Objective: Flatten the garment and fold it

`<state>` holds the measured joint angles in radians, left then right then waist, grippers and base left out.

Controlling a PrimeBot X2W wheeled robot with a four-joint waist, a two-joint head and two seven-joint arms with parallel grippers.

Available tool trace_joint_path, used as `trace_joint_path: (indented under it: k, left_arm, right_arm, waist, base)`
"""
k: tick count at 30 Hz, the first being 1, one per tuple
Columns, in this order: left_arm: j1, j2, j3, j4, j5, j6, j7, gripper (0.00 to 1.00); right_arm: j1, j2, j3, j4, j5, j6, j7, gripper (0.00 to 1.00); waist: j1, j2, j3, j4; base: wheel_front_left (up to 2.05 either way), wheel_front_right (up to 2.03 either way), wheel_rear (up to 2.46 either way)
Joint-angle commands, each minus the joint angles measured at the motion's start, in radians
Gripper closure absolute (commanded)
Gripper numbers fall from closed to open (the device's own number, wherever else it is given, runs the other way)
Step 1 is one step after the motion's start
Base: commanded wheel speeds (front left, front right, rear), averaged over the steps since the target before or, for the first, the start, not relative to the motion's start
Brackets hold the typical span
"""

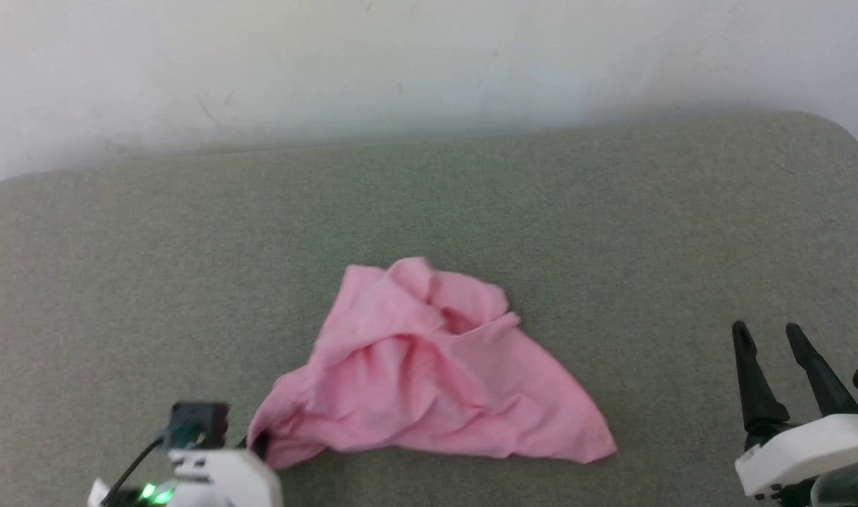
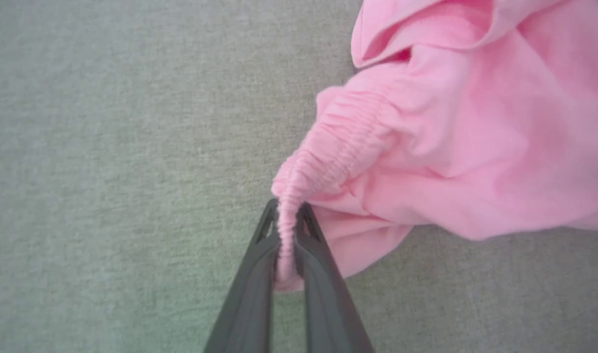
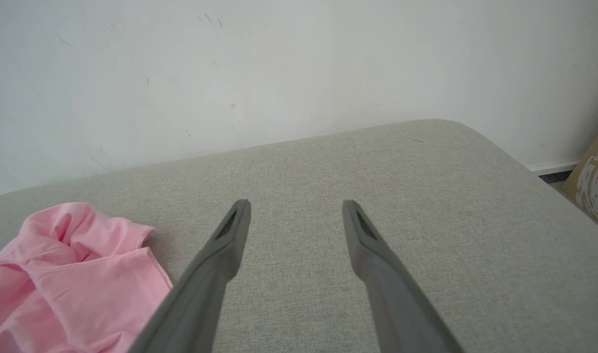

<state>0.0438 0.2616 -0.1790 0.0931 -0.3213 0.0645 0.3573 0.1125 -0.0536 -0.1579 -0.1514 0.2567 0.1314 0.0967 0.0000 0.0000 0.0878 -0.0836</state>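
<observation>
Head view: I am seeing the garment (image 1: 436, 373) lying crumpled in a rough triangle on the grey-green cushion (image 1: 647, 225), near its front middle, with the white wall (image 1: 400, 63) behind.

Left wrist view: the left gripper (image 2: 286, 211) is clamping the gathered elastic waistband (image 2: 343, 142) at the garment's near-left corner. Both fingers are pressing the bunched edge between them.

The right gripper (image 1: 766, 329) is hovering well apart from the cloth at lower right, fingers spread wide, gripping nothing.

Right wrist view: cushion is showing between its tips, with pink cloth lying off to the left.
</observation>
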Motion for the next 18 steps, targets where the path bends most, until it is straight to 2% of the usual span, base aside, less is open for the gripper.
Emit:
trace_joint_path:
  k: [1,3,4,5,8,12,14,18]
  left_arm:
    - [0.02,0.005,0.01,-0.013,-0.009,0.01,0.002,1.0]
    - [0.066,0.014,0.027,-0.045,-0.022,0.024,0.014,1.0]
    - [0.077,0.008,0.036,-0.058,-0.034,0.026,0.007,0.57]
    - [0.081,0.002,0.038,-0.069,-0.042,0.025,-0.002,0.0]
    - [0.061,-0.022,0.031,-0.112,-0.063,0.007,-0.041,0.0]
    - [-0.007,-0.027,0.009,-0.162,-0.048,-0.019,-0.091,0.0]
    - [-0.057,-0.023,-0.02,-0.166,-0.037,-0.048,-0.089,0.0]
    - [-0.193,-0.006,-0.122,-0.109,-0.011,-0.137,-0.019,0.0]
  right_arm:
    - [0.01,0.003,-0.002,-0.008,0.007,-0.001,0.003,0.0]
    - [0.014,0.003,-0.003,-0.013,0.01,-0.001,0.006,0.0]
    - [0.016,0.003,-0.002,-0.016,0.011,-0.001,0.007,0.0]
    - [0.017,0.003,-0.001,-0.018,0.011,-0.001,0.009,0.0]
    - [0.02,0.003,0.002,-0.027,0.007,-0.001,0.016,0.0]
    - [0.02,0.003,0.005,-0.041,0.003,-0.001,0.026,0.0]
    - [0.02,0.003,0.005,-0.046,0.002,-0.001,0.03,0.0]
    - [0.011,0.003,0.013,-0.053,0.002,-0.001,0.038,0.0]
  waist:
    - [0.0,0.0,-0.003,0.007]
    - [0.0,0.0,-0.005,0.014]
    - [0.0,0.0,-0.006,0.017]
    - [0.0,0.0,-0.008,0.02]
    - [0.0,0.0,-0.015,0.027]
    - [0.0,0.0,-0.025,0.027]
    - [0.0,0.0,-0.025,0.028]
    - [0.0,0.0,-0.011,0.026]
  base:
    - [0.0,0.0,0.0]
    - [0.0,0.0,0.0]
    - [0.0,0.0,0.0]
    - [0.0,0.0,0.0]
    - [0.0,0.0,0.0]
    - [0.0,0.0,0.0]
    - [0.0,0.0,0.0]
    - [0.0,0.0,0.0]
